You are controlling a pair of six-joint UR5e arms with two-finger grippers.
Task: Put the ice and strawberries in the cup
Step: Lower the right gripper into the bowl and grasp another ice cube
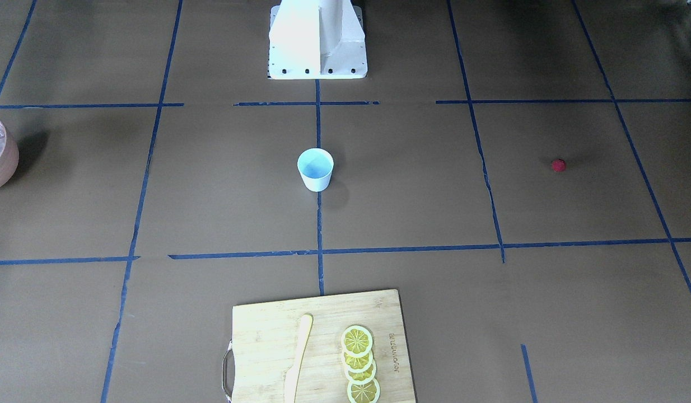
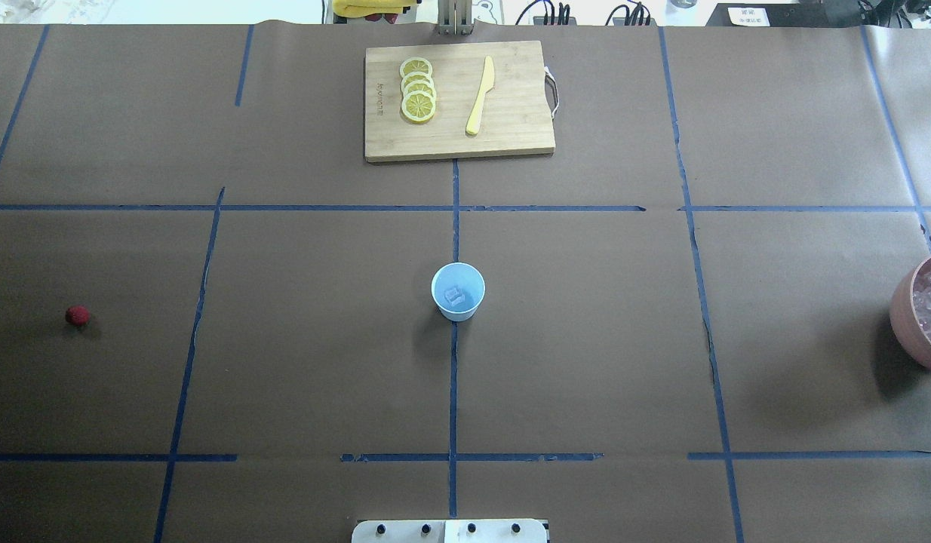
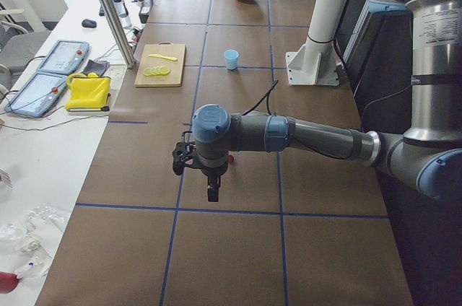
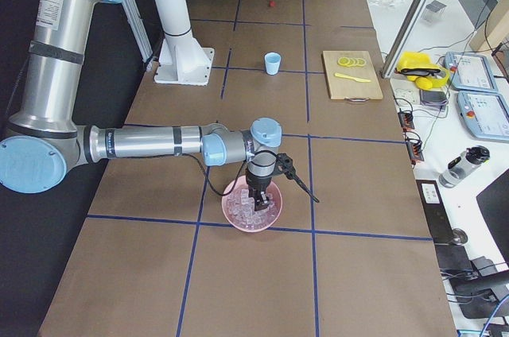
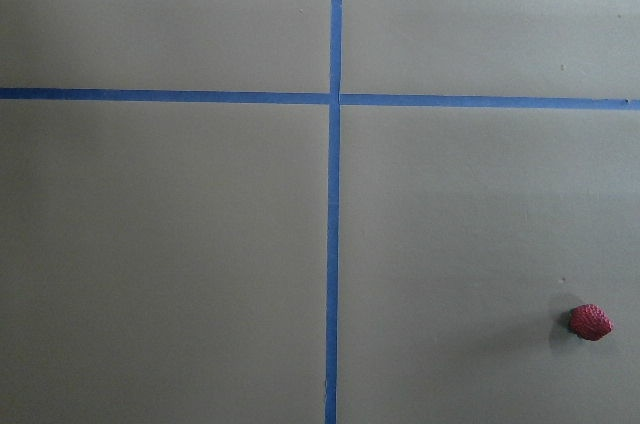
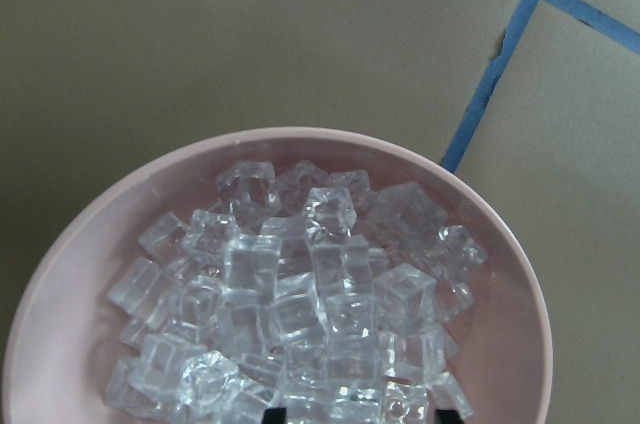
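My right tool (image 4: 257, 196), partly open, hangs just over the heap of small, clear, glossy ice cubes (image 6: 300, 284) filling the pink bowl (image 6: 70, 289) on the brown surface (image 6: 200, 24).

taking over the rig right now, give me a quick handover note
Left gripper: above the table near the strawberry; open or shut, cannot tell.
Right gripper: over the ice in the pink bowl; partly open.
Cup: upright at table centre, what looks like an ice cube inside.
Done: apparently some ice in the cup.
Left to do: strawberry, lying on the table, into the cup; more ice if wanted.
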